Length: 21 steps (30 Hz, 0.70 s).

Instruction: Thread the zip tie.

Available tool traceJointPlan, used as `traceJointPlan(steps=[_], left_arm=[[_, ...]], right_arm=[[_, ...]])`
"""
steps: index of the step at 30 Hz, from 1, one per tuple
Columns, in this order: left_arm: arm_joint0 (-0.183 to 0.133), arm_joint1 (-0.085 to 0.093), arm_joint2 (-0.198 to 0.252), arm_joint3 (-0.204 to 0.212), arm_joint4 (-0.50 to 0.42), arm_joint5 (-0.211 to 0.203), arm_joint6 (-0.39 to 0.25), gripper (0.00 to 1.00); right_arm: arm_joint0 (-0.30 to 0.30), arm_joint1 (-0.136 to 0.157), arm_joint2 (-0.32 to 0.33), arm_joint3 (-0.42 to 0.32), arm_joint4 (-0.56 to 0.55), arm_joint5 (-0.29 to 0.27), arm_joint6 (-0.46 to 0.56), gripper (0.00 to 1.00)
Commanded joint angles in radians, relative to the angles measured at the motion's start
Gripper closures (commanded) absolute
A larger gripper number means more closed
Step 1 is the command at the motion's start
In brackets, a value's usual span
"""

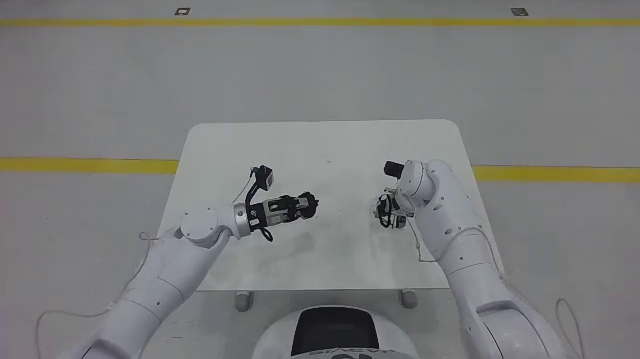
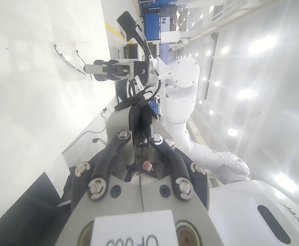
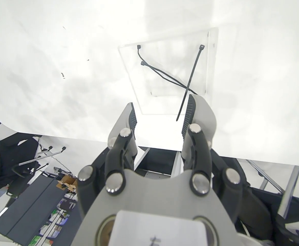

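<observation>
**Getting ready to grab a zip tie**

The right claw (image 3: 161,102) is wide open and holds nothing. It hangs just over a clear tray (image 3: 164,52) on the white worktop (image 3: 49,78). Three black zip ties (image 3: 191,78) lie crossed in the tray, and one thin end is right next to this claw. The left claw (image 2: 139,120) looks shut, and I see nothing in it. I think picking up comes first. Next, the right claw must go down around one tie only and squeeze.

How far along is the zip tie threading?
Done: nothing; three zip ties lie loose, unthreaded, in the tray. In hand: right tool open at one tie's tail, not gripping it. Left tool shut, off the tray. To do: grasp, then thread tail through head.
</observation>
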<state>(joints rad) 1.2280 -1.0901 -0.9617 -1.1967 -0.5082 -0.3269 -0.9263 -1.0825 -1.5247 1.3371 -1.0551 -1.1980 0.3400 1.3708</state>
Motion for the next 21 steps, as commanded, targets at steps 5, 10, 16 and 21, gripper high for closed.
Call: traceJointPlan(steps=[5,10,16,21], left_arm=[[0.000,0.000,0.000,0.000,0.000,0.000,0.000,1.00],[0.000,0.000,0.000,0.000,0.000,0.000,0.000,1.00],[0.000,0.000,0.000,0.000,0.000,0.000,0.000,1.00],[0.000,0.000,0.000,0.000,0.000,0.000,0.000,1.00]], right_arm=[[-0.002,-0.011,0.012,0.006,-0.035,0.000,-0.001,0.60],[0.002,-0.021,0.020,0.019,-0.059,0.000,-0.001,0.61],[0.011,-0.032,0.035,0.041,-0.085,0.000,-0.008,0.64],[0.013,-0.041,0.050,0.047,-0.106,0.000,-0.015,0.65]])
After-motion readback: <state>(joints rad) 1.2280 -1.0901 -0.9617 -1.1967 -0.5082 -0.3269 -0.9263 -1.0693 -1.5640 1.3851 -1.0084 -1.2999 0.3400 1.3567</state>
